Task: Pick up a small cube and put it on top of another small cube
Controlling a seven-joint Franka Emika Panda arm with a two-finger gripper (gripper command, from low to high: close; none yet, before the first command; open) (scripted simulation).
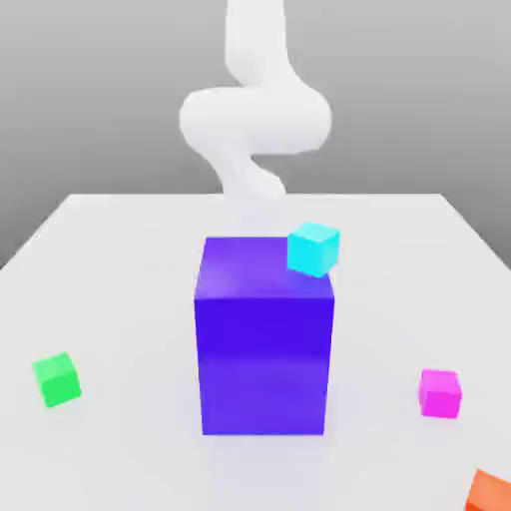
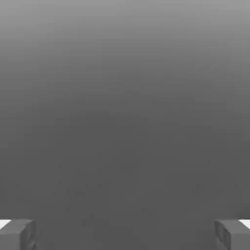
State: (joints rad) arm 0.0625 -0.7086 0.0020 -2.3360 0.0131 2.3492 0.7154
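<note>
Exterior view: we see the magenta cube (image 1: 440, 392) at lower right on the white bench (image 1: 120, 299), the green cube (image 1: 56, 379) far across at lower left. Hand view: our hand (image 2: 125, 234) spread wide, seemingly aimed away from both.

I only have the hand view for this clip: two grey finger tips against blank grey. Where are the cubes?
Observer: The small magenta-pink cube sits on the white table, toward the exterior view's right.
Operator: And its target?
Observer: The small bright green cube lies toward the exterior view's left, with a big blue-violet block standing between the two.
Operator: Anything on that block?
Observer: A small cyan cube is at its top far corner; whether it rests there is unclear.
Operator: The claw?
Observer: The claw is open, holding nothing.
</note>
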